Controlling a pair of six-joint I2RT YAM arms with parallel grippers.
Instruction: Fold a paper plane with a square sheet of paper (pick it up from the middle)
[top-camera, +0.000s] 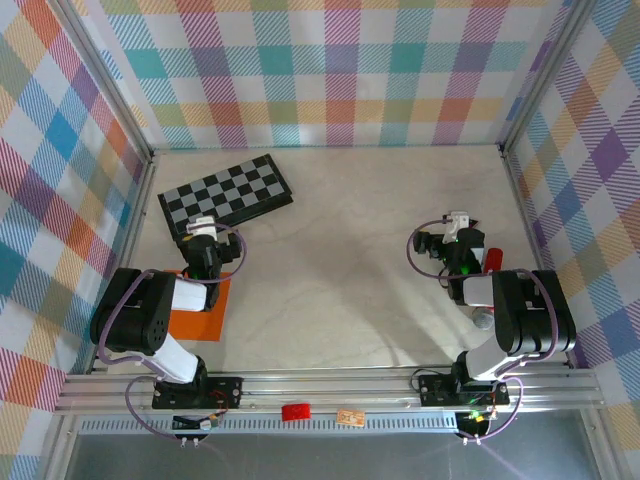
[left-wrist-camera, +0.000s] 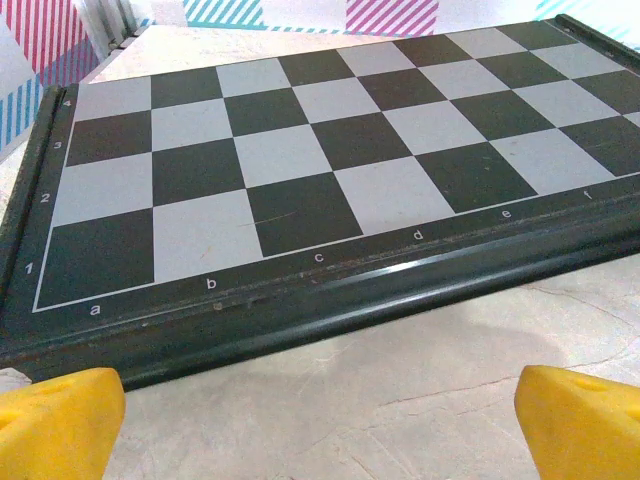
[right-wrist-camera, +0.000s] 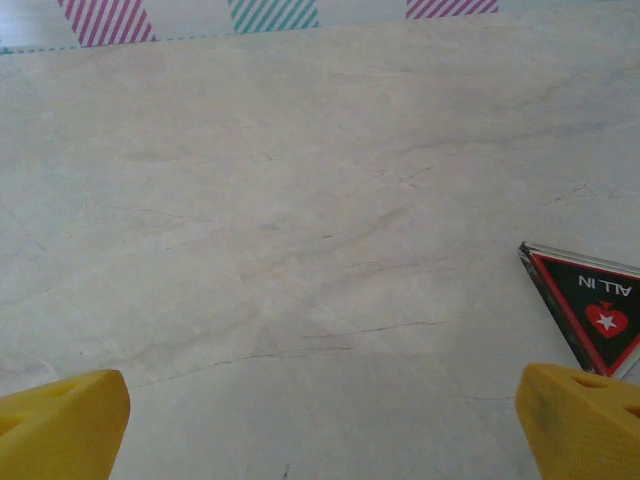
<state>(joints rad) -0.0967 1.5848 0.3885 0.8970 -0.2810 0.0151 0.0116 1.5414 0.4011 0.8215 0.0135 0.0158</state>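
- Lying flat at the near-left of the worktop (top-camera: 350, 250), the orange paper (top-camera: 198, 324) is thin and bright, partly hidden under the left arm (top-camera: 150, 310).
- Just beyond it sits a checkerboard (left-wrist-camera: 300, 150) with a glossy dark rim. The left claw (left-wrist-camera: 320, 420) faces it, wide and empty.
- The right claw (right-wrist-camera: 320, 420) is also wide, over pale marbled stone, with a red-edged black triangle card (right-wrist-camera: 595, 310) nearby.

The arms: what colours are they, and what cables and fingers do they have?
Both the left arm and the right arm are black with white segments, and a thin purple-grey cable loops beside each wrist. The left gripper and the right gripper have blunt yellow fingers.
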